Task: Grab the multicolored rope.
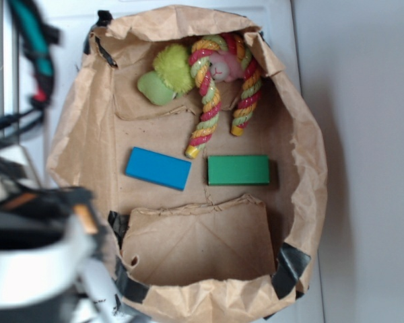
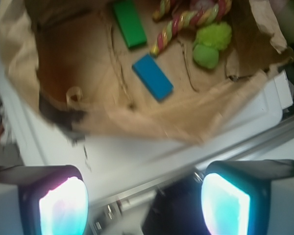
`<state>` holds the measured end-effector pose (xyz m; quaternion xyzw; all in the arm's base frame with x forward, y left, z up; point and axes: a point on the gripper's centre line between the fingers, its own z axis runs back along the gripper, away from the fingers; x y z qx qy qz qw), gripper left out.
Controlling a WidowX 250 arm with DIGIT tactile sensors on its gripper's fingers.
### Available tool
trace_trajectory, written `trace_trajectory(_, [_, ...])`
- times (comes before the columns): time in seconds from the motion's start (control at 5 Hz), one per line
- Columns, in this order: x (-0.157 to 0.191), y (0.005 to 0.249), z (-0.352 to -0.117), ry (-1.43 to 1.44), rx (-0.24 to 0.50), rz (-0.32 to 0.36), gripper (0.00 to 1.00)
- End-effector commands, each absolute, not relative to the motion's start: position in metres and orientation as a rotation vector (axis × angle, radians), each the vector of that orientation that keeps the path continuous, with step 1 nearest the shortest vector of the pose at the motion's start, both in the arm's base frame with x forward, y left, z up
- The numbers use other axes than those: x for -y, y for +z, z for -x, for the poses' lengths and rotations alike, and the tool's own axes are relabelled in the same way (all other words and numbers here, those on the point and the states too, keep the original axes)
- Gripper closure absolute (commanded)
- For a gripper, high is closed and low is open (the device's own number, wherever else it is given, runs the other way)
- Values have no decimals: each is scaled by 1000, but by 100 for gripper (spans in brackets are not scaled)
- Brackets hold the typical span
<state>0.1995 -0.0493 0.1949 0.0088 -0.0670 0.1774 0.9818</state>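
The gripper, jaws spread and empty, sits outside the paper bag; best aim for a straight leg of the multicolored rope, upper centre.

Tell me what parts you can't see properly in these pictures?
- Pink plush animal: exterior view, mostly hidden behind the multicolored rope.
- Rope's bend: wrist view, cut off by the top edge.
- Robot arm: exterior view, blurred and cropped.
- End effector: wrist view, blurry fingers, nothing between them.
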Motion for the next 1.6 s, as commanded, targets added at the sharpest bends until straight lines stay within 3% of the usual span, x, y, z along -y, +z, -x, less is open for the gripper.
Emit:
trace_trajectory(0.0, [30,167,-247,509,207,55,0])
trace_trajectory(0.2, [11,158,-272,532,195,81,0])
trace_trajectory(0.4, [-7,165,-292,549,207,103,0])
trace_trajectory(0.8, [-33,160,-302,545,228,184,0])
trace_trajectory(1.0, [-39,141,-306,539,259,163,0])
trace_trajectory(1.2, [-37,132,-310,560,300,185,0])
trace_trajectory(1.4, [-46,122,-322,671,295,152,0])
